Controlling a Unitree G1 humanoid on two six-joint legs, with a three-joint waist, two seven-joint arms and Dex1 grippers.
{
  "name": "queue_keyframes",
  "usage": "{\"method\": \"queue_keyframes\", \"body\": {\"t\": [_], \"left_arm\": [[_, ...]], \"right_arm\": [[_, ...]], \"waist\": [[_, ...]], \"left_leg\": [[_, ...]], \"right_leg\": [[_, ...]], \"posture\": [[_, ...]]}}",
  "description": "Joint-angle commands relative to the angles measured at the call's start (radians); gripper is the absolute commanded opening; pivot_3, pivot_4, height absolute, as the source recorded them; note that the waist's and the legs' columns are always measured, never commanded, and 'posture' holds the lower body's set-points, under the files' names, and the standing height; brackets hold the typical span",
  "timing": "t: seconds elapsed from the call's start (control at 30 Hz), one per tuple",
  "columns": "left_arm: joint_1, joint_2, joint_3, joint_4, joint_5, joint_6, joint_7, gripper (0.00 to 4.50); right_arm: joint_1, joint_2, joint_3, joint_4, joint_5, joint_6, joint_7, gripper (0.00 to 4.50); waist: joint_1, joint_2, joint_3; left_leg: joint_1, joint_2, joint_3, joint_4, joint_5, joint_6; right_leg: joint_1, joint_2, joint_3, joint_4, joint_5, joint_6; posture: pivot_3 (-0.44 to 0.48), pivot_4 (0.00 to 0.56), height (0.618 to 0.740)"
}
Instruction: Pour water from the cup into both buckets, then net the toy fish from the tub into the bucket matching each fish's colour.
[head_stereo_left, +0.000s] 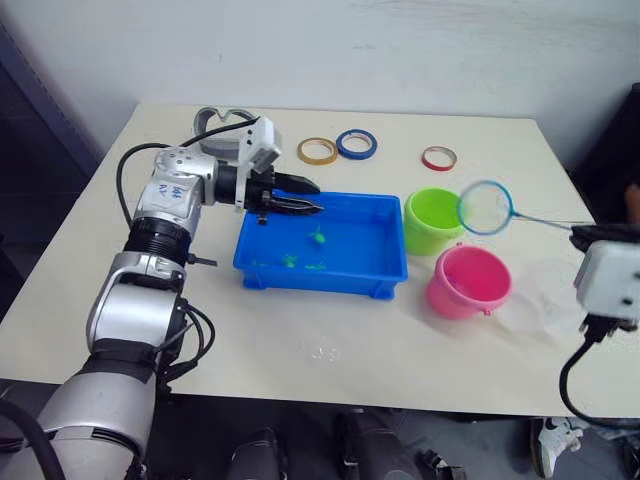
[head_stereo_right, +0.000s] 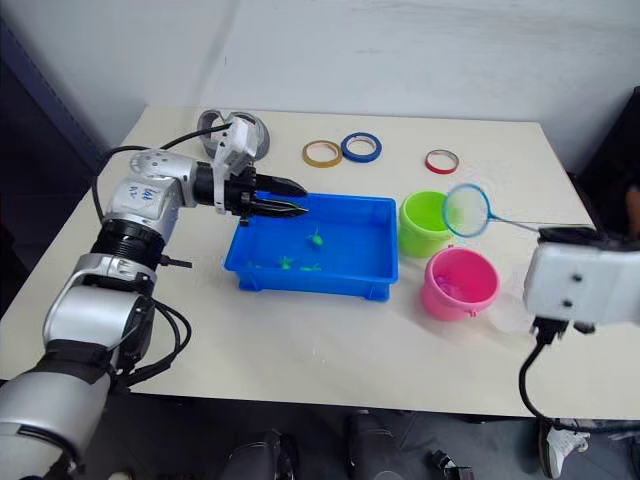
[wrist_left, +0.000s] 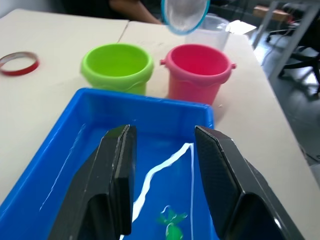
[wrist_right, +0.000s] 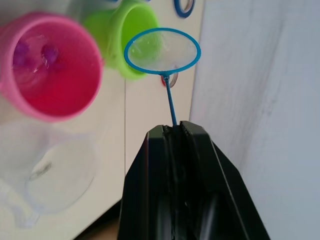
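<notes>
Your right gripper (wrist_right: 173, 131), clamped on the thin handle of the net (head_stereo_left: 486, 207), holds its hoop above the green bucket (head_stereo_left: 432, 220) and pink bucket (head_stereo_left: 468, 281) near the tabletop's right edge, so a low swing toward the tub (head_stereo_left: 322, 246), where your left gripper (head_stereo_left: 300, 196) hovers half-open, could topple them.

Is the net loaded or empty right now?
Empty: the net, held in the right claw above the green bucket, shows no fish.

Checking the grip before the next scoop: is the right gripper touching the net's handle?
Touching. In the right wrist view the right gripper has its jaws shut on the net, whose thin handle runs straight in between them.
</notes>
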Motion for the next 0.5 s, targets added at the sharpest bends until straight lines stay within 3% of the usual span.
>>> {"method": "queue_keyframes", "body": {"t": [0.03,0.23,0.5], "left_arm": [[0.017,0.07,0.042,-0.045,0.003,0.029,0.016,2.12],[0.13,0.18,0.078,-0.222,-0.003,0.133,0.066,2.12],[0.313,0.295,0.143,-0.5,-0.031,0.316,0.155,2.12]], "right_arm": [[-0.185,-0.055,0.175,0.027,0.134,0.104,-0.088,0.0],[-0.457,0.016,0.576,0.185,0.154,0.125,-0.182,0.0],[-0.622,0.177,0.925,0.427,0.004,0.036,-0.241,0.0]], "waist": [[-0.008,0.0,0.0],[-0.013,0.0,0.0],[-0.009,0.0,0.0]], "left_leg": [[0.001,0.0,0.0,0.0,0.0,0.0],[0.0,0.0,0.0,0.0,0.0,0.0],[-0.002,0.0,0.0,0.001,0.0,0.001]], "right_leg": [[0.0,0.0,0.0,0.0,0.0,0.0],[0.0,-0.001,-0.001,0.0,0.0,0.0],[-0.002,-0.002,-0.001,0.0,0.0,0.0]], "posture": [[0.0,0.15,0.738],[0.0,0.15,0.738],[0.0,0.15,0.738]]}}
